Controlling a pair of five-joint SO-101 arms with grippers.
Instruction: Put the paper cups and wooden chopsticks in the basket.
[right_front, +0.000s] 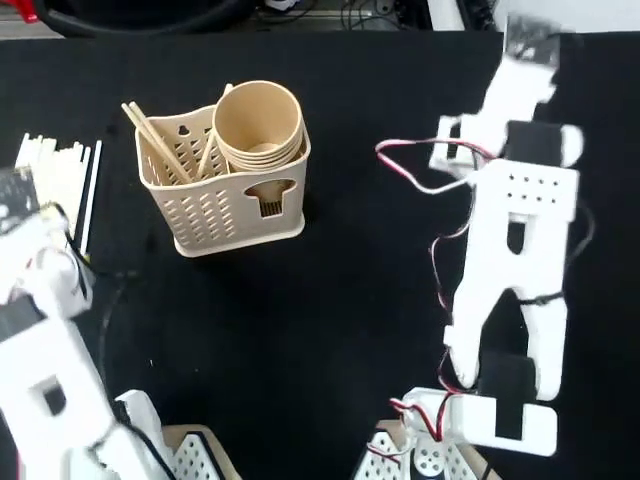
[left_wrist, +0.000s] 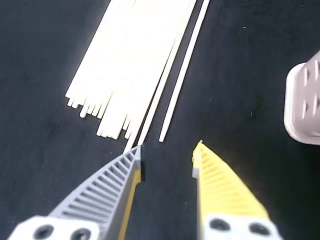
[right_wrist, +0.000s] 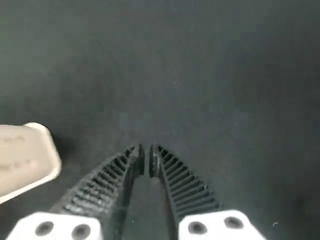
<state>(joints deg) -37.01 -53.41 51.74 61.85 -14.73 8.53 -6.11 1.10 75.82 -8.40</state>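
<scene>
— What's the left pincer (left_wrist: 168, 150) up to?
— It's spread and holding nothing, with its tips just short of the loose wooden chopsticks (left_wrist: 135, 65) fanned flat on the worktop (right_front: 330, 300). One stick lies slightly apart on the yellow finger's (left_wrist: 220, 185) side. I'd take that one, near its middle.
— Tricky?
— They look light, stiff and thin. Lying flat, one could easily roll or slip out of the tips. Nothing fragile, though.
— And the basket (right_front: 230, 215)?
— It's off to the yellow finger's side, well apart, with open worktop between. The paper cups (right_front: 258, 120) sit stacked inside with a few sticks leaning beside them. Its rim is the edge to clear.
— The right pincer (right_wrist: 147, 150)?
— Pressed together, empty, over bare worktop.
</scene>
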